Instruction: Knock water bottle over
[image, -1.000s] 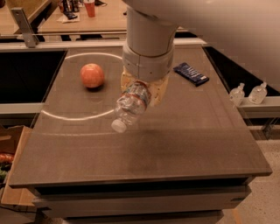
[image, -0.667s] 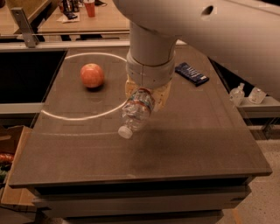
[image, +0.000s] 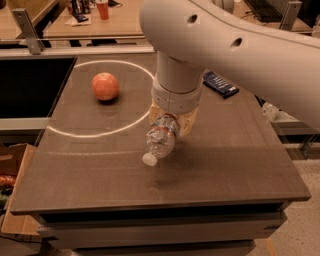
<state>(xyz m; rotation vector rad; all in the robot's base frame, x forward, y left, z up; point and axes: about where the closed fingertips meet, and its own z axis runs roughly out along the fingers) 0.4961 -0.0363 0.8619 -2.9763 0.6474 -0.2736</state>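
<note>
The water bottle (image: 161, 137) is clear ribbed plastic with a white cap (image: 149, 160). It hangs tilted over the middle of the brown table (image: 235, 155), cap pointing down towards the front left. My gripper (image: 172, 121) points straight down from the big white arm and is shut on the bottle's lower body, with tan fingers (image: 189, 122) on either side of it. The bottle's base is hidden behind the gripper. Its shadow lies on the table just below.
A red-orange apple (image: 105, 86) sits at the back left inside a bright ring of light. A dark blue packet (image: 220, 83) lies at the back right. A small clear bottle (image: 270, 111) stands off the table's right edge. A cardboard box (image: 12, 200) is on the floor at left.
The gripper and the tilted bottle have moved together a little to the right and towards the front of the table. The apple and the blue packet have not moved.
</note>
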